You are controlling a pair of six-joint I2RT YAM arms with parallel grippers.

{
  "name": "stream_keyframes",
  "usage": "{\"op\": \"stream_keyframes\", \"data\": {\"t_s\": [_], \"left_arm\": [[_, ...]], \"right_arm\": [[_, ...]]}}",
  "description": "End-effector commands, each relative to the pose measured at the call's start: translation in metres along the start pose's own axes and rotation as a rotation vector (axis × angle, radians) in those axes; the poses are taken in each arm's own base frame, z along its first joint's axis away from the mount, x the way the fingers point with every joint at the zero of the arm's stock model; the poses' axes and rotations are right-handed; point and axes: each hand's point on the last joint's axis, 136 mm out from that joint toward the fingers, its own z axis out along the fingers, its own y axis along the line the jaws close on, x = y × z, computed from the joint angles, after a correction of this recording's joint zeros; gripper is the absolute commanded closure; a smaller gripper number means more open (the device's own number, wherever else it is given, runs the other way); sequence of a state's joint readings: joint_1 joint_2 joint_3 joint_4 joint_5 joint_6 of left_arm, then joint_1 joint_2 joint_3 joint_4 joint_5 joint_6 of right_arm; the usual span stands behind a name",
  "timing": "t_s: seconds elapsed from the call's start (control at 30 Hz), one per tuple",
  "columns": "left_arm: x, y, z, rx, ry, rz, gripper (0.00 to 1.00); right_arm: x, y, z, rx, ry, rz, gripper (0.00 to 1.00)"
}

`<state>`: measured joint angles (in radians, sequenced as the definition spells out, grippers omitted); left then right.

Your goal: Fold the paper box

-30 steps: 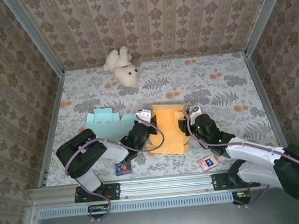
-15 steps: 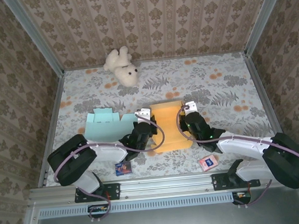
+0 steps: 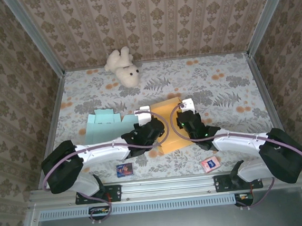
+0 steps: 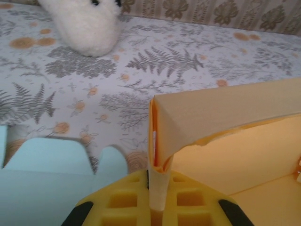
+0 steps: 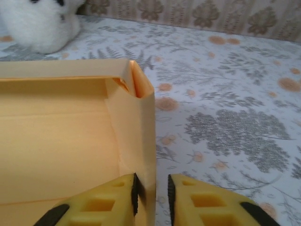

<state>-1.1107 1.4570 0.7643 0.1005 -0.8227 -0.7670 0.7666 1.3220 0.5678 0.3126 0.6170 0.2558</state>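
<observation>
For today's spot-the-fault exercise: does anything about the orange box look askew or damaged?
Yes. The orange box sits askew on the table, and its far wall bows inward, with a ragged lower edge near the corner.

The orange paper box [image 3: 167, 114] lies mid-table, partly folded, walls upright.

Looks like a robot test cell in a lab, dressed up as a home. Boxed in on the left, far and right sides by panels [image 3: 158, 17] papered in a beige damask print, with bare aluminium posts [image 3: 33, 36] running down the far corners. Covered across the table with a cloth [image 3: 217, 86] of grey ferns and orange blossoms. Edged along the near side by a metal rail [image 3: 163, 188] with two arm bases [image 3: 94, 189] bolted on. Softened by a white plush bear [image 3: 123, 68] at the far wall.
</observation>
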Motion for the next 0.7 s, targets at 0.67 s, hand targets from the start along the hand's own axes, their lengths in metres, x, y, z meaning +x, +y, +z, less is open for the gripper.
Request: {"op": "stream_keyframes", "data": {"t_s": [0.67], "left_arm": [[-0.018, 0.022, -0.019, -0.026, -0.032, -0.069, 1.00]], "right_arm": [[0.020, 0.041, 0.028, -0.195, 0.075, -0.079, 0.72]]}}
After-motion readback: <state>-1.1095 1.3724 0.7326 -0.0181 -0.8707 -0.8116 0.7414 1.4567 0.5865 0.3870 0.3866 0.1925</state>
